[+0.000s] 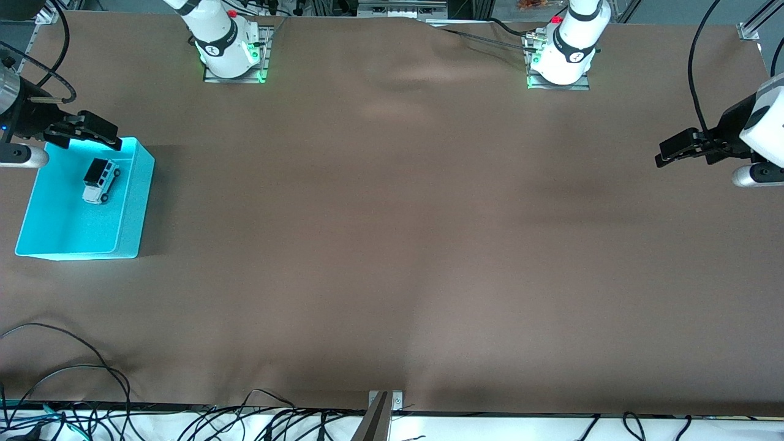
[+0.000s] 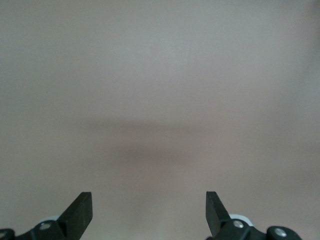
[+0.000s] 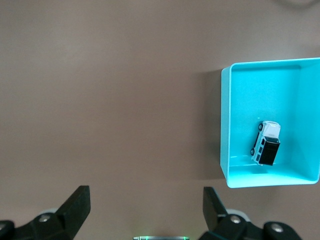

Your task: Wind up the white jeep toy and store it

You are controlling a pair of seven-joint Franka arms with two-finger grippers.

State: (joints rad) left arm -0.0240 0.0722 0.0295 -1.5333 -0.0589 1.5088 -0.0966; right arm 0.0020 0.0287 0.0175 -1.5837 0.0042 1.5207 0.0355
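Tabletop point(image 1: 392, 245) covered in brown cloth, seen from the high front camera, with both arm bases along the top of the frame. White jeep toy point(image 1: 100, 180) stands upright on its wheels on the floor of the cyan bin point(image 1: 136, 202), in the half of the bin farther from the front camera; the bin sits at the middle-left edge of the frame, at the right arm's end of the tabletop. In the right wrist view the white jeep toy point(image 3: 266, 143) lies inside the cyan bin point(image 3: 226, 125) near one end wall. Right tool point(image 1: 92, 131) hangs over the bin's upper rim, fingers spread and empty. Left tool point(image 1: 683, 147) waits at the middle-right edge of the frame over bare cloth, well apart from the bin, fingers likewise spread and empty.
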